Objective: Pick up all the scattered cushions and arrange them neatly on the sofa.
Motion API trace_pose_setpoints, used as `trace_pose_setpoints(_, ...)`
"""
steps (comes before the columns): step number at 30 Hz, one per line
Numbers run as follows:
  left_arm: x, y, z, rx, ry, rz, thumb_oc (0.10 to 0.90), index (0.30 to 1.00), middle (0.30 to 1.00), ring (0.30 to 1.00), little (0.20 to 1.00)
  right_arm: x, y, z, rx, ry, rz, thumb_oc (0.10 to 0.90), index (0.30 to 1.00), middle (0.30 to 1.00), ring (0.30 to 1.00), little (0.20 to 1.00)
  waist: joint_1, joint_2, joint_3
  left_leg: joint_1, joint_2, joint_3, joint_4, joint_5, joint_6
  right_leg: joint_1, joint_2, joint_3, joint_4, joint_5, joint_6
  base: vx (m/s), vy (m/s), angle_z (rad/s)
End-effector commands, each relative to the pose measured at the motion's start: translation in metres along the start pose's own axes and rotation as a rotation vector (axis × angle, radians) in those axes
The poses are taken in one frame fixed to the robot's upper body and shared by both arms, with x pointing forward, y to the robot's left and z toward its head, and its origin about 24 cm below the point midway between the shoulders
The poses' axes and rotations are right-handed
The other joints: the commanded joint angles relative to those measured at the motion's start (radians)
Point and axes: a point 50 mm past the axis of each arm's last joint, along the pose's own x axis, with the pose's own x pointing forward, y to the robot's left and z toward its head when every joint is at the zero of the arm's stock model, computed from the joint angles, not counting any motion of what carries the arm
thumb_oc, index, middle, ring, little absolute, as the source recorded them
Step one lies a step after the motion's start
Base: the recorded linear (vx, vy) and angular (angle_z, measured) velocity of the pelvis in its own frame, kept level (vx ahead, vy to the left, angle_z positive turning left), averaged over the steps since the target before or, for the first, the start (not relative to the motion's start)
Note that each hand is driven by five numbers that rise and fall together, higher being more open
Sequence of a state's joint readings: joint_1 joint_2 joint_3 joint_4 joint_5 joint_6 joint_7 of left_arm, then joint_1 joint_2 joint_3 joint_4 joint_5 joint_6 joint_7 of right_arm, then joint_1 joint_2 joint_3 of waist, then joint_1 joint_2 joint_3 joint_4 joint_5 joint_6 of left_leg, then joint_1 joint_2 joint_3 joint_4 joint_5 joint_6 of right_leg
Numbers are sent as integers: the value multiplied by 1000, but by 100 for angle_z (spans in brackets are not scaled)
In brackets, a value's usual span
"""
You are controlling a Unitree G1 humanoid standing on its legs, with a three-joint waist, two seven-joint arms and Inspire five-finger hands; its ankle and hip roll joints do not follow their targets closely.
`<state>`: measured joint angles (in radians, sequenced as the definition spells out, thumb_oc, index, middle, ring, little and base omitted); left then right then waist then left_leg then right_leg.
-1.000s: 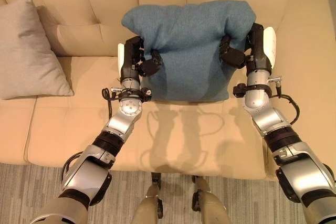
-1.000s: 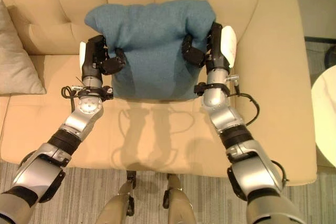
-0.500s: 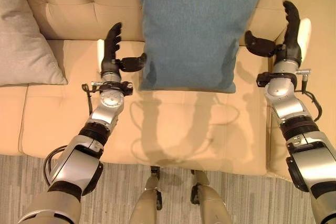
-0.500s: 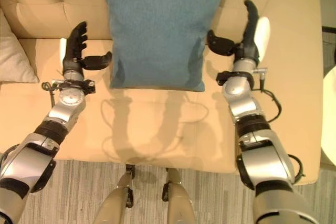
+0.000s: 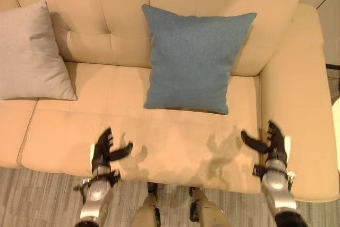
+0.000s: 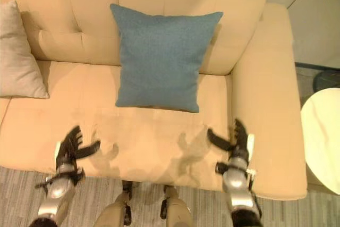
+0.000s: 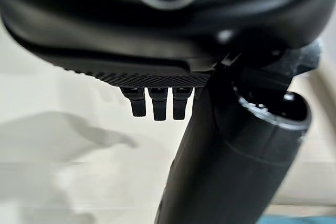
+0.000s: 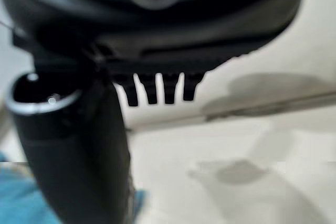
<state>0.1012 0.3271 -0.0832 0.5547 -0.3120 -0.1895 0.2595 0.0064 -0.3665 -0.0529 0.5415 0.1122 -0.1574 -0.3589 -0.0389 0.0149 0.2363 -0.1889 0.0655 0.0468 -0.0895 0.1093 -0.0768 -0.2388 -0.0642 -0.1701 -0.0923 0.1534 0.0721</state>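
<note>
Over the front edge of the sofa seat, the left hand (image 5: pixel 103 150) is held with fingers spread and thumb out to the side, grasping nothing. At the opposite side of the same seat, near the armrest, the right hand (image 5: pixel 272 143) is likewise seen released, fingers straight and thumb extended, with nothing in it. In both wrist views the fingertips are shown straight above bare cream upholstery.

Well apart from both hands, a blue cushion (image 5: pixel 194 57) is propped upright against the backrest of the sofa (image 5: pixel 297 104), its lower edge resting on the seat and its upper corners leaning on the back. At the far left, a grey cushion (image 5: pixel 31 54) is set against the backrest too, tilted slightly, its lower corner on the seat. No other cushion is visible on the striped carpet (image 5: pixel 37 195) in front.

Both cushions are judged to be light, soft and easily squashed, with a woven cover that should give good friction. Nothing about them looks fragile. A two-handed hold at the opposite side edges, about halfway up, would probably keep one from sagging or folding; a one-handed pinch at a corner would likely let it droop.
</note>
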Motion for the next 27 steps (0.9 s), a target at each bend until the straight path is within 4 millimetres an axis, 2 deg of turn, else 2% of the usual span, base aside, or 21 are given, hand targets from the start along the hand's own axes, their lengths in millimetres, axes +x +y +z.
trace_pose_setpoints(1, 5, 18, -6, 221, 12, -46, 800, 900, 900, 900, 900, 4, -19, 0, -131, -59, 27, 800, 900, 900, 900, 900, -3, -36, -135, 29, -21, 34, 2, -45, -11, 79, -16, 12, 16, -92, 62, -9, -6, -7)
trace_pose_setpoints(2, 1, 21, -19, 260, 64, -55, 800, 900, 900, 900, 900, 0, -17, -8, -136, -29, 44, 800, 900, 900, 900, 900, -6, -35, -139, 42, -19, 38, 2, -47, -10, 91, -14, 12, 18, -96, 61, 0, 0, 0)
trace_pose_setpoints(4, -15, 23, -57, 360, 222, -94, 800, 900, 900, 900, 900, -12, -11, -33, -153, 66, 88, 800, 900, 900, 900, 900, -8, -34, -147, 75, -14, 44, 2, -51, -10, 123, -9, 15, 20, -106, 60, 0, 0, 0)
trace_pose_setpoints(5, -15, 23, -57, 360, 222, -94, 800, 900, 900, 900, 900, -12, -11, -33, -153, 66, 88, 800, 900, 900, 900, 900, -8, -33, -145, 78, -13, 44, 2, -52, -10, 126, -8, 15, 19, -106, 60, 0, 0, 0)
trace_pose_setpoints(6, -22, 24, -70, 390, 278, -100, 800, 900, 900, 900, 900, -17, -9, -41, -152, 97, 99, 800, 900, 900, 900, 900, -8, -33, -152, 89, -11, 46, 2, -53, -10, 137, -7, 15, 18, -110, 58, -5, -62, -6)
trace_pose_setpoints(7, -35, 23, -91, 414, 372, -104, 800, 900, 900, 900, 900, -27, -4, -57, -127, 171, 116, 800, 900, 900, 900, 900, -10, -32, -154, 110, -5, 52, 2, -54, -15, 161, 1, 15, 15, -121, 53, -26, -78, -6)
trace_pose_setpoints(9, -40, 22, -100, 420, 411, -93, 800, 900, 900, 900, 900, -33, -1, -69, -124, 228, 123, 800, 900, 900, 900, 900, -10, -32, -145, 116, 4, 53, 2, -45, -23, 176, 9, 14, 8, -130, 47, -85, -82, -1)
trace_pose_setpoints(11, -37, 17, -100, 421, 414, -86, 800, 900, 900, 900, 900, -34, 1, -74, -129, 255, 123, 800, 900, 900, 900, 900, -8, -38, -133, 99, 12, 54, 33, -28, -33, 177, 11, 11, 5, -137, 44, -179, -75, 3)
trace_pose_setpoints(12, -34, 13, -96, 418, 399, -92, 800, 900, 900, 900, 900, -35, 2, -77, -136, 273, 125, 800, 900, 900, 900, 900, -6, -46, -119, 70, 12, 54, 82, -37, -34, 170, 5, 8, 5, -134, 40, -284, -70, 15)
trace_pose_setpoints(14, -27, 6, -89, 404, 365, -104, 800, 900, 900, 900, 900, -34, 3, -81, -162, 300, 129, 800, 900, 900, 900, 900, -5, -70, -110, 39, -10, 46, 194, -117, -19, 146, -19, -3, 5, -116, 37, -269, -55, 24)
trace_pose_setpoints(15, -27, 6, -89, 403, 365, -104, 800, 900, 900, 900, 900, -34, 3, -81, -162, 299, 129, 800, 900, 900, 900, 900, -6, -69, -109, 33, -9, 44, 206, -125, -19, 147, -18, -4, 5, -117, 37, -252, -22, 18)
trace_pose_setpoints(16, -25, 2, -86, 383, 349, -112, 800, 900, 900, 900, 900, -36, 3, -86, -189, 324, 142, 800, 900, 900, 900, 900, -9, -80, -109, 49, -33, 33, 287, -188, -7, 136, -34, -10, 8, -102, 38, -205, 10, 8)
trace_pose_setpoints(18, -26, 0, -86, 371, 347, -113, 800, 900, 900, 900, 900, -37, 2, -89, -207, 340, 147, 800, 900, 900, 900, 900, -12, -79, -113, 62, -38, 31, 325, -211, -5, 134, -36, -12, 10, -96, 38, -154, 19, 5)
trace_pose_setpoints(20, -25, -5, -83, 344, 337, -113, 800, 900, 900, 900, 900, -38, 3, -93, -253, 360, 177, 800, 900, 900, 900, 900, -19, -69, -133, 153, -67, -4, 365, -255, -6, 119, -33, -8, 18, -73, 38, -159, 83, 9)
trace_pose_setpoints(22, -24, -8, -82, 331, 329, -115, 800, 900, 900, 900, 900, -38, 4, -94, -259, 364, 184, 800, 900, 900, 900, 900, -26, -61, -136, 188, -71, -21, 370, -260, -9, 110, -30, -10, 22, -62, 40, -155, 97, -5)
trace_pose_setpoints(23, -19, -13, -74, 316, 298, -123, 800, 900, 900, 900, 900, -37, 6, -93, -258, 364, 193, 800, 900, 900, 900, 900, -43, -49, -146, 243, -77, -36, 325, -267, -5, 77, -27, -18, 30, -40, 48, -223, 129, 12)
trace_pose_setpoints(26, -13, -24, -65, 338, 255, -155, 800, 900, 900, 900, 900, -36, 12, -91, -264, 365, 202, 800, 900, 900, 900, 900, -61, -47, -149, 287, -100, -22, 205, -340, 31, 19, -43, -20, 35, 3, 72, -295, 159, 26)
trace_pose_setpoints(27, -11, -24, -64, 346, 247, -154, 800, 900, 900, 900, 900, -35, 15, -90, -267, 362, 208, 800, 900, 900, 900, 900, -61, -50, -143, 286, -116, -30, 187, -344, 43, -4, -48, -18, 36, 23, 84, -322, 172, -15)
